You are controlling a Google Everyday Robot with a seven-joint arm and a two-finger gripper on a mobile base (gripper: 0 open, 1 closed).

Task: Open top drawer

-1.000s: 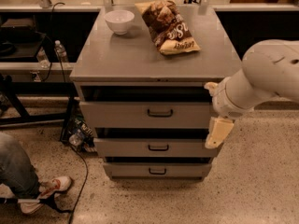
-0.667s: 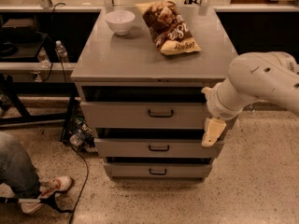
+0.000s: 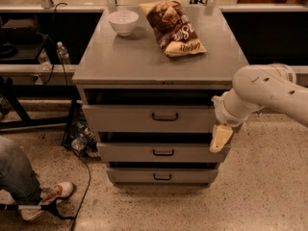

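The grey metal cabinet has three drawer fronts stacked below its top. The top drawer point(image 3: 125, 119) is the widest and tallest, with a small dark bail handle point(image 3: 165, 116) at its centre and a dark gap above it. My gripper point(image 3: 220, 138) hangs from the white arm point(image 3: 262, 93) at the cabinet's right front corner. It sits level with the gap between the top and middle drawers, to the right of the handle and apart from it. It holds nothing that I can see.
A white bowl point(image 3: 123, 22) and a brown chip bag point(image 3: 174, 28) lie on the cabinet top point(image 3: 120, 61). The middle drawer point(image 3: 120, 153) and bottom drawer point(image 3: 130, 176) sit below. A person's leg and shoe point(image 3: 45, 196) and cables are on the floor at the left. Dark shelving stands behind.
My arm and gripper have moved a little to the left, closer to the cabinet's right front corner. The drawers have not moved.
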